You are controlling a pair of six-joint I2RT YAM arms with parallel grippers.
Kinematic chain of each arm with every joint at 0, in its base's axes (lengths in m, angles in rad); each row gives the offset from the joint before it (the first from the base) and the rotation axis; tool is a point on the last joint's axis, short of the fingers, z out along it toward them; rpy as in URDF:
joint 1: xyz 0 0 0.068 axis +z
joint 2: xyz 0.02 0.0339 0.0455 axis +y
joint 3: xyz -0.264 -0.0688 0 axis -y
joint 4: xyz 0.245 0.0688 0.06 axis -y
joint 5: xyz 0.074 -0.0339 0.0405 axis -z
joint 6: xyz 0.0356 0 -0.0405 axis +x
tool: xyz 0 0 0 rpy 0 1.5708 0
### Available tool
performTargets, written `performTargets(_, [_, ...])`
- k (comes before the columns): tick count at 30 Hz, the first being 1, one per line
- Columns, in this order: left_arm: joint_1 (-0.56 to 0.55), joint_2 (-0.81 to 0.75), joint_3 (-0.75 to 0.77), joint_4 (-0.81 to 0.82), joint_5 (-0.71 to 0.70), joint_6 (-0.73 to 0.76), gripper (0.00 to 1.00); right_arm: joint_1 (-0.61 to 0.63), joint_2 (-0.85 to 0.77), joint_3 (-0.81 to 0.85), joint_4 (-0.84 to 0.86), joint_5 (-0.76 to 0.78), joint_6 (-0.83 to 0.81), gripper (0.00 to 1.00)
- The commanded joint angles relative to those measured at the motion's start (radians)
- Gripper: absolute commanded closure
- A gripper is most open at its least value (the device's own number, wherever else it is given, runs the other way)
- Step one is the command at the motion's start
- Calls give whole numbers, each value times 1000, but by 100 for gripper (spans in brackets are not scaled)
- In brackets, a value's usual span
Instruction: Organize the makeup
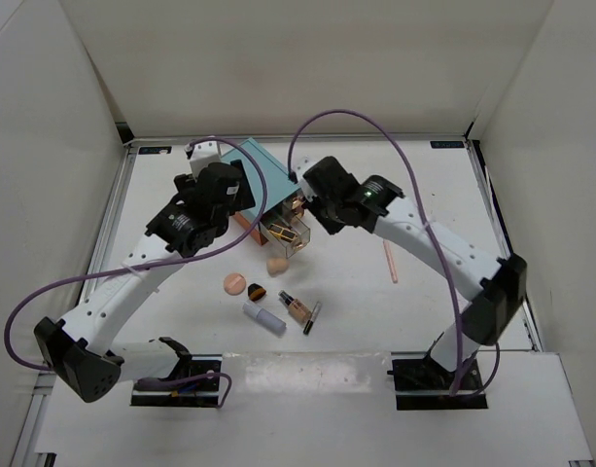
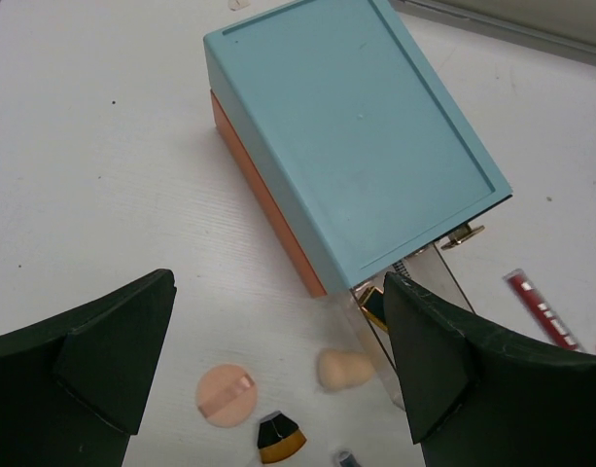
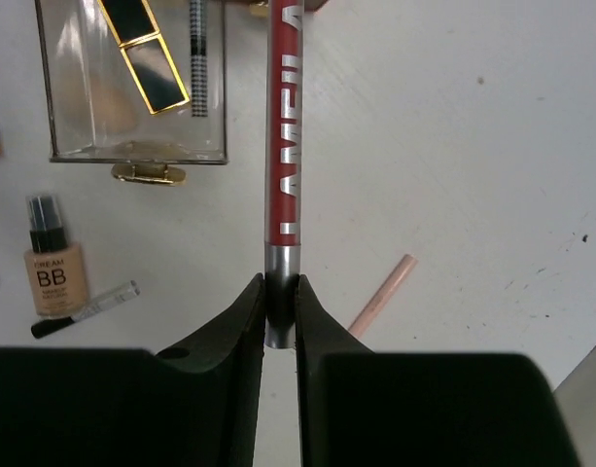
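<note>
Red with a silver tail, the slim pencil [image 3: 283,126] is pinched at that tail by the right end effector [image 3: 281,302], jaws nearly closed on it, its long axis running straight ahead, just beside the side wall of the clear drawer [image 3: 93,107] open at the teal box [image 2: 356,136]. That drawer lies ahead and leftward in the wrist view, so this nearer arm likely needs a small sideways shift. The left end effector [image 2: 278,331] hangs wide open and empty over the box.
</note>
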Motion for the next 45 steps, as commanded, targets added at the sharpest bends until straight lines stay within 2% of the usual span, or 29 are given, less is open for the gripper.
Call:
performTargets(1, [24, -24, -18, 23, 23, 14, 2, 7, 86, 109, -177, -110, -106, 100])
performTargets(5, [51, -19, -24, 35, 46, 20, 2, 7, 154, 212, -244, -152, -139, 100])
performTargets(13, [82, -8, -30, 41, 72, 20, 2, 7, 289, 316, -278, -156, -127, 90])
performTargets(14, [82, -8, -33, 41, 72, 20, 2, 7, 295, 320, -275, -162, -126, 87])
performTargets(15, [88, -8, -35, 41, 76, 18, 2, 7, 298, 326, -263, -168, -126, 80])
performTargets(17, [93, -5, -36, 41, 75, 20, 2, 7, 304, 343, -232, -180, -130, 74])
performTargets(21, [102, 1, -32, 48, 95, 21, 2, 1, 301, 369, -171, -168, -109, 45])
performTargets(24, [108, 4, -33, 48, 99, 21, 2, -29, 258, 329, -125, -107, -54, 38])
performTargets(25, [108, 4, -33, 48, 99, 23, 2, -78, 216, 289, -100, -104, -16, 26])
performTargets(27, [108, 4, -39, 54, 104, 25, 2, -146, 160, 231, -66, -149, 9, 26])
performTargets(30, [113, 15, -38, 51, 109, 28, 2, -329, 1, 87, 16, -278, 49, 21])
performTargets(31, [113, 16, -36, 51, 110, 31, 2, -330, 0, 47, 32, -291, 54, 21])
performTargets(36, [122, 22, -36, 54, 122, 38, 2, -606, -110, -221, 72, -294, 54, 22])
performTargets(37, [125, 22, -38, 57, 127, 35, 2, -655, -122, -269, 90, -342, 43, 22])
performTargets(38, [126, 22, -39, 60, 129, 41, 2, -754, -128, -315, 118, -358, 40, 22])
performTargets(41, [131, 22, -45, 72, 145, 46, 2, -863, -116, -432, 179, -438, 10, 22])
performTargets(45, [137, 35, -52, 84, 164, 51, 2, -908, -58, -486, 262, -466, -41, 23])
